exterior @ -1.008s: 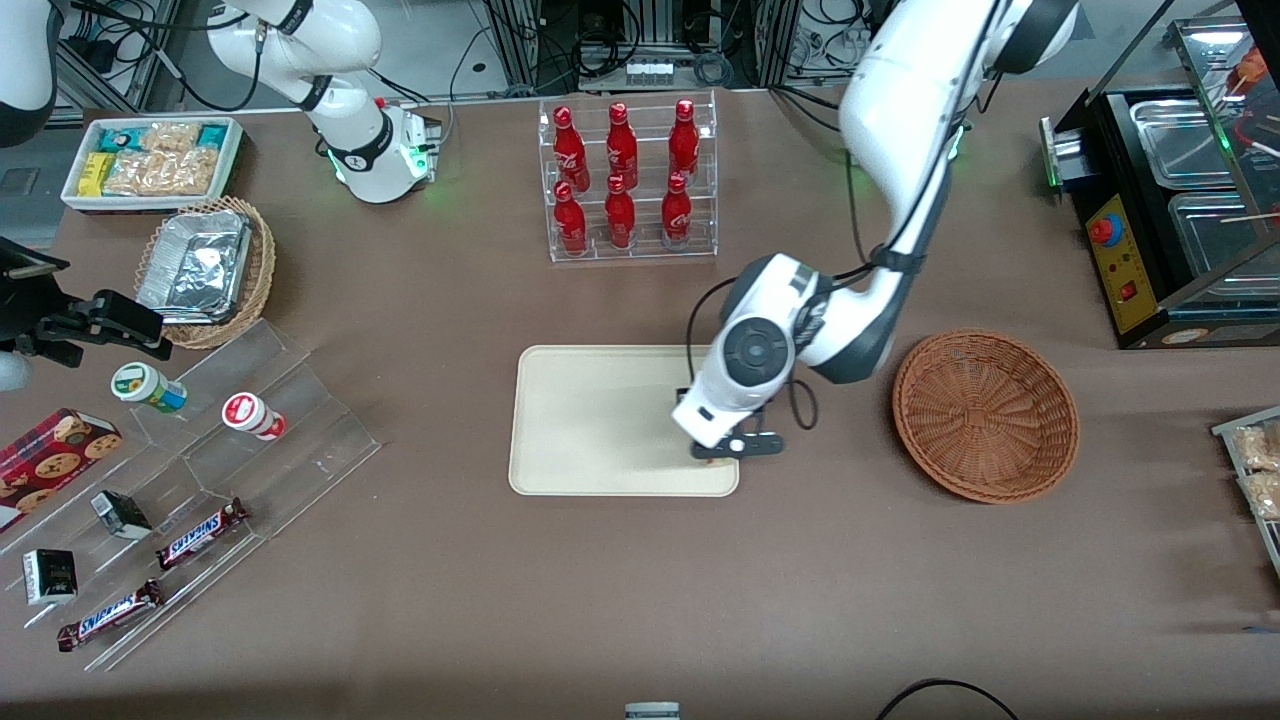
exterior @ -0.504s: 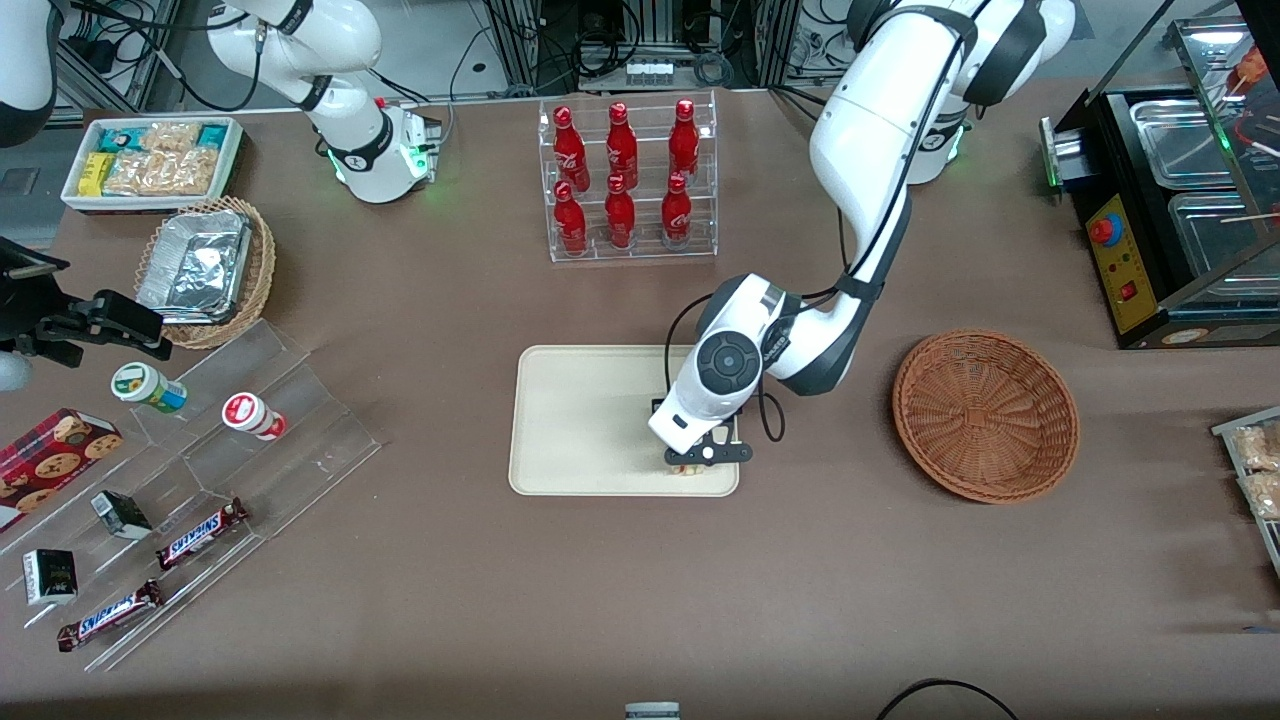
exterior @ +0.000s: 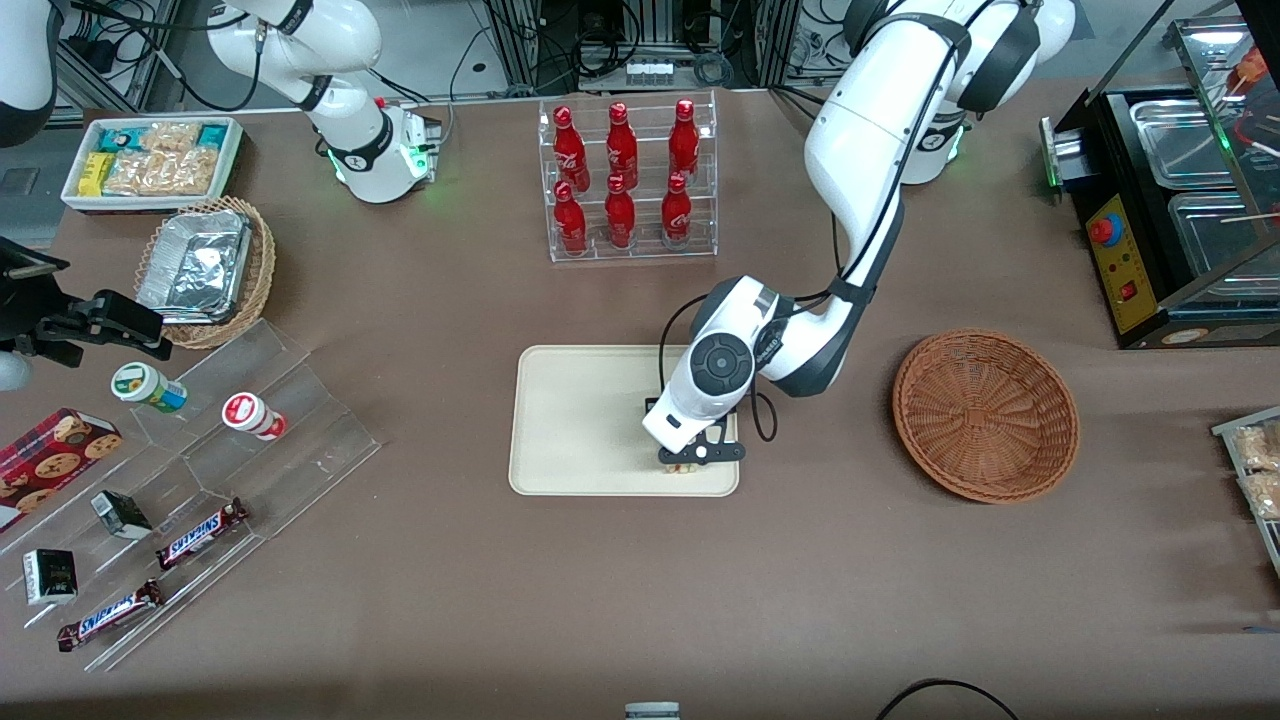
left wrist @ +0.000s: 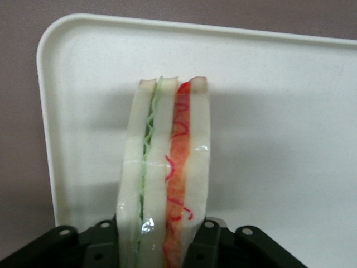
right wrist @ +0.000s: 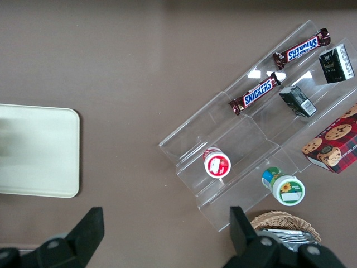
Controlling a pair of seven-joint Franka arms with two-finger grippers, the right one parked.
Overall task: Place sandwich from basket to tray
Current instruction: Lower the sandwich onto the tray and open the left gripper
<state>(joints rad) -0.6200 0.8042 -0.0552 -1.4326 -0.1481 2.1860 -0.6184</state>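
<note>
I've got the gripper (exterior: 688,462) low over the tray (exterior: 580,420), lower centre of the front frame, at the tray corner nearest the camera on the basket's side. Jaws are clamped on the sandwich (left wrist: 166,178); wrist cam shows it held on edge, bread slabs upright, green and red filling facing the lens, tray under it. I can't tell if its lower edge is touching the tray yet.

The basket (exterior: 985,415) sits right of centre on the surface, nothing in it. So my read: transfer nearly done, release pending.

Risks from here:
- Drop point is close to the tray's rounded corner and rim. If I open here, the wedge could tip outward and land on the rim or off onto the surface.
- It's held on edge, so it'll likely fall flat on release; the direction is unpredictable.
- Soft bread may cling to a pad and get dragged up on retract.
- If there's still a gap below, opening now means a drop and a bounce.
</note>
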